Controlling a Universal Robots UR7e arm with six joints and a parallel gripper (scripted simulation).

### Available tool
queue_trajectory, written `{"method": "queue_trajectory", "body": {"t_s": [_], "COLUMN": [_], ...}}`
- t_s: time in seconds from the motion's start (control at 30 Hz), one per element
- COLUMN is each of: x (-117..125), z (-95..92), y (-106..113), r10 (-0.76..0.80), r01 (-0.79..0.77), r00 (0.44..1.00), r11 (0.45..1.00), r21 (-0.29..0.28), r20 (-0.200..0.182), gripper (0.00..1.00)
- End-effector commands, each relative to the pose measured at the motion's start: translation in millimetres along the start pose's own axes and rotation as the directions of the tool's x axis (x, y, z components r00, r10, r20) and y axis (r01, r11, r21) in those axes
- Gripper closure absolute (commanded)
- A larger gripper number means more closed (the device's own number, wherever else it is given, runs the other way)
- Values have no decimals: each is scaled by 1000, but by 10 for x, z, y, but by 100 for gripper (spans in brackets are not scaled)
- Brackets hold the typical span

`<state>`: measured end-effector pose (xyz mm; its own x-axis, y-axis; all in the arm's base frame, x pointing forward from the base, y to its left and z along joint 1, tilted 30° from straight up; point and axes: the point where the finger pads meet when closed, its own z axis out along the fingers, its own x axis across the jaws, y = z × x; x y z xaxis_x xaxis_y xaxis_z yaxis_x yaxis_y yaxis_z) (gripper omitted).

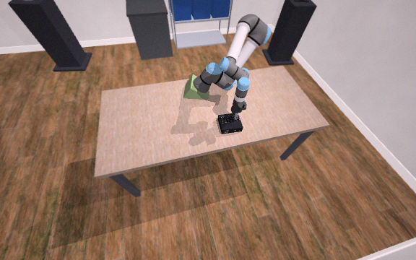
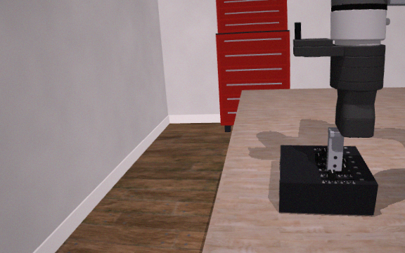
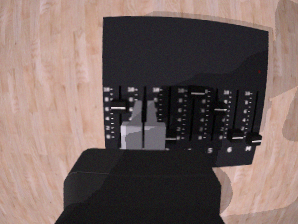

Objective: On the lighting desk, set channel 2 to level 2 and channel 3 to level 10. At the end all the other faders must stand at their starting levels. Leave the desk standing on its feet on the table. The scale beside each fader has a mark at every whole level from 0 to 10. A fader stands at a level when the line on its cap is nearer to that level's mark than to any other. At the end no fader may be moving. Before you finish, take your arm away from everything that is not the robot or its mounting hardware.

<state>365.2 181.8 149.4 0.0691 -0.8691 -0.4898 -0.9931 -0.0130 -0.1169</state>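
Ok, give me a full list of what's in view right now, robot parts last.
Lighting desk: one, black, on the table, under the gripper.
Table: one, light wood, mid-room.
Green block: one, at the table's far edge, under the arm.
Tool chest: one, red, beyond the table.
Tall dark columns: two, by the back wall.
Grey cabinet: one, back wall.
Shelf rack: one, metal, blue bins.
Arm: one, white-grey.
Gripper: shut, empty, fingertips down among the faders.

Second fader's cap behind the closed fingers; scale marks [image 3: 108,117] small but readable.
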Motion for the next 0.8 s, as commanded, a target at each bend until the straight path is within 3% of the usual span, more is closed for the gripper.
{"method": "queue_trajectory", "body": {"t_s": [0.0,0.43,0.77], "x": [0,0,0], "z": [-3,-9,-168], "y": [-29,-53,-53], "r10": [0,0,0], "r01": [0,0,0], "r00": [1000,1000,1000], "r11": [1000,1000,1000], "r21": [1,1,1], "r20": [0,0,0], "gripper": [100,100,100]}}
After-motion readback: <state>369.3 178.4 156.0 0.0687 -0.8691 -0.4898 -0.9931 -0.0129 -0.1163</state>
